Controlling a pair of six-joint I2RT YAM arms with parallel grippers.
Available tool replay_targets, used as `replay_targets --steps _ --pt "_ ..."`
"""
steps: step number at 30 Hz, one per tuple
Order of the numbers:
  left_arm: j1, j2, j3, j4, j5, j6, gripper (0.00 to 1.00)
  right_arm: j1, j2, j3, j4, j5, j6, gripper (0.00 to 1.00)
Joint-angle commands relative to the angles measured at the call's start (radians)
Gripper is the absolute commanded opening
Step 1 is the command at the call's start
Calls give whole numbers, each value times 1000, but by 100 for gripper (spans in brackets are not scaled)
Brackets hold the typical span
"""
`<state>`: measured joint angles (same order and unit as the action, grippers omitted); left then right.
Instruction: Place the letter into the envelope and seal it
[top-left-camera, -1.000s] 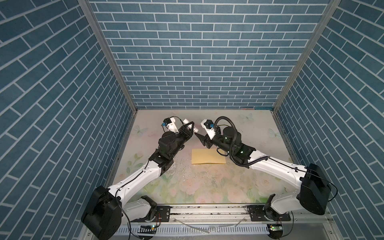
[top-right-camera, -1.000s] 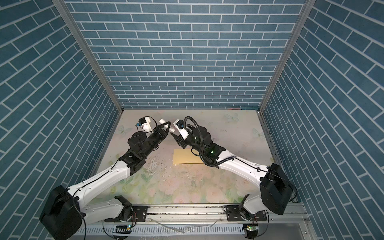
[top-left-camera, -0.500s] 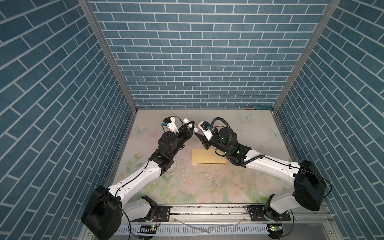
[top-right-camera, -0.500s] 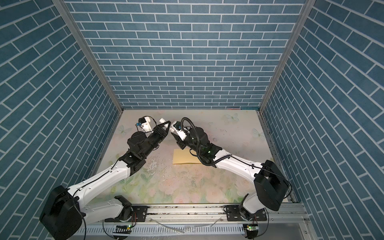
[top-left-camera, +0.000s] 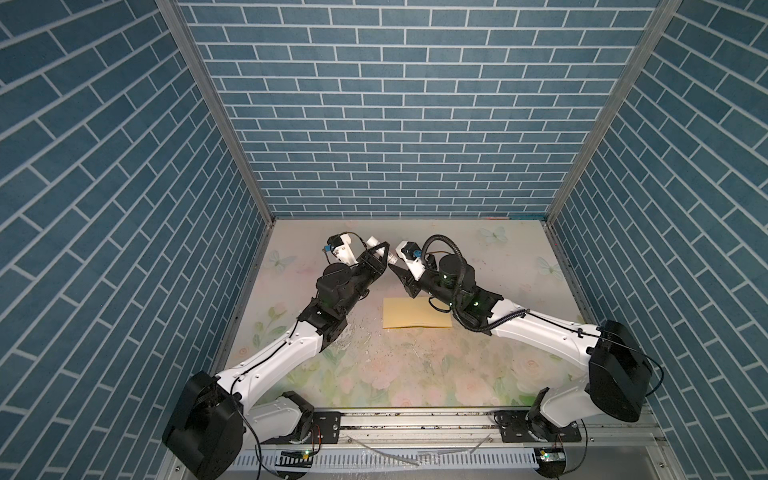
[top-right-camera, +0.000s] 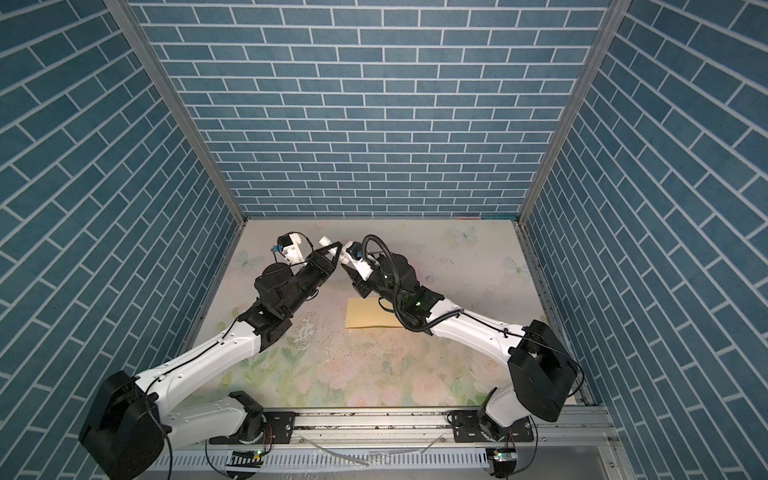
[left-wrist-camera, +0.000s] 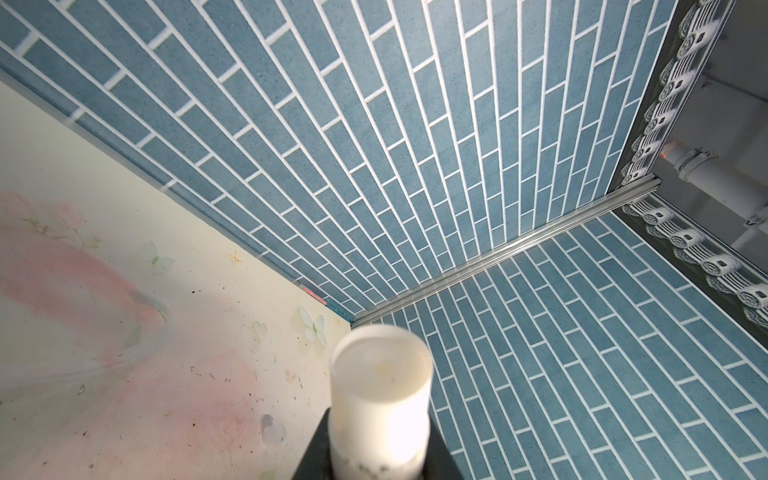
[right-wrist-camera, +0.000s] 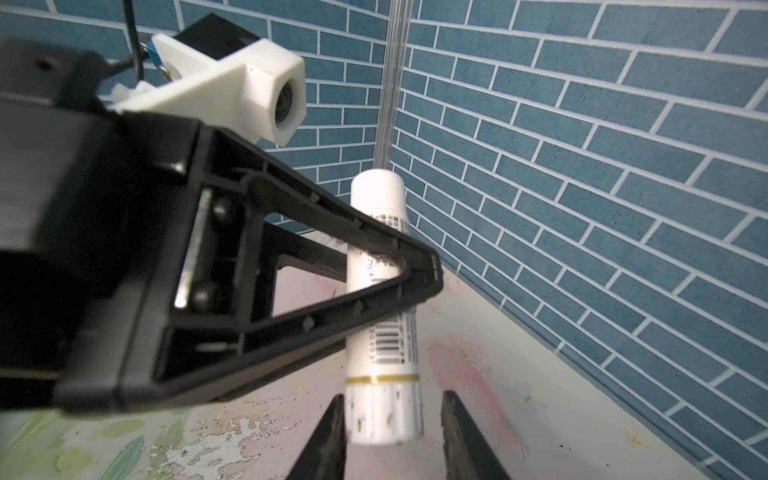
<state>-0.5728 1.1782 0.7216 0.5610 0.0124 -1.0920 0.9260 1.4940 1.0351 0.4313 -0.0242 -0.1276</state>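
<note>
Blue brick-patterned walls (top-left-camera: 395, 124) box in a floral desk (top-left-camera: 415, 374) on three sides. Both arms rise from the rail at the desk's front edge and lean inward, so they meet above the rear middle of the desk. Their white links slope up, their black wrists tilt toward each other, and the grippers stand almost tip to tip.

The left gripper (top-left-camera: 383, 251) is raised off the desk and clamped across the middle of a white glue stick (top-left-camera: 372, 241). In both top views the stick lies slanted through its jaws, with one end sticking out toward the back wall. The left wrist view looks straight down that round end (left-wrist-camera: 382, 374), with the dark fingers (left-wrist-camera: 316, 453) pressed to the stick at the picture's lower edge.

The right gripper (top-left-camera: 395, 269) comes in from the opposite side, its jaws spread around the stick's other end. In the right wrist view one of its fingers (right-wrist-camera: 334, 432) sits against that speckled end, while a sliver of desk shows between the stick and the other finger.

The envelope (top-left-camera: 415, 313) lies flat on the desk as a plain yellow-tan rectangle. It is nearer the front rail than the two grippers and neither touches it. The right arm's wrist hangs over its far right corner, and in a top view (top-right-camera: 370, 313) that arm hides the envelope's right end.
</note>
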Motion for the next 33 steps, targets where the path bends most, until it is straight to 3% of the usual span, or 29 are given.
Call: replay_targets --steps 1,8,14,16,19,24,30,33 --pt "-4 11 4 25 11 11 0 5 0 57 20 -6 3 38" --pt "-3 12 7 24 17 22 0 5 2 72 3 -14 13 27" --pt "-2 14 4 61 56 113 0 -4 -15 114 -69 -57 92 1" --pt "-3 13 -3 106 90 188 0 -36 -24 146 -129 -146 168 0" --pt "-1 13 -19 182 147 285 0 -133 -31 168 -130 -367 360 0" --pt "1 24 -21 288 262 359 0 -280 26 197 46 -778 716 0" --pt "0 37 -21 371 340 366 0 -332 110 211 310 -986 992 0" --pt "0 34 -21 370 341 366 0 -332 135 230 337 -1031 1034 0"
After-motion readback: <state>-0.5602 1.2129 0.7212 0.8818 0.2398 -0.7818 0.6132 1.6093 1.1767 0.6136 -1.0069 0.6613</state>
